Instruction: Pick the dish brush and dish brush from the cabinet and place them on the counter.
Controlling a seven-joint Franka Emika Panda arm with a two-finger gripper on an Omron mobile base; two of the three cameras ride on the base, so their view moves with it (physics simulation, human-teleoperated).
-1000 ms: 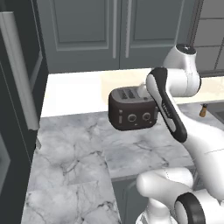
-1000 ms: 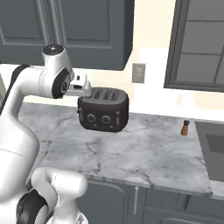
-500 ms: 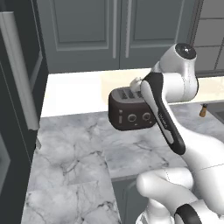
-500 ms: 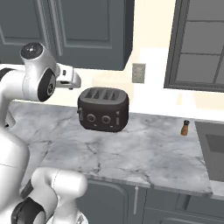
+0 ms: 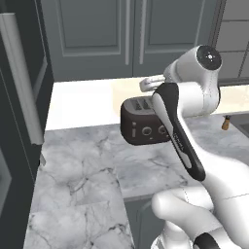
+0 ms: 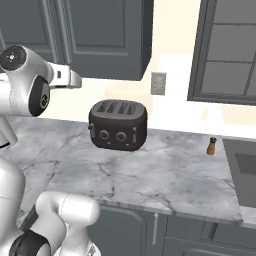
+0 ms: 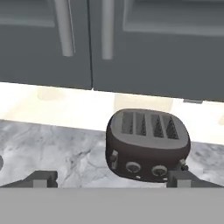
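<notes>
While dark blue-grey panelled wall cabinet (image 7: 131, 43) stays shut, we see no brushes; presumably inside. Gripper (image 7: 111, 177) fingers wide apart, empty, facing doors above black four-slot toaster (image 7: 148, 144). We judge brushes light, stiff; grasp mid-handle.

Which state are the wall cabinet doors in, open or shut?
Shut: both cabinet doors sit flush, handles side by side, no interior showing.
</notes>
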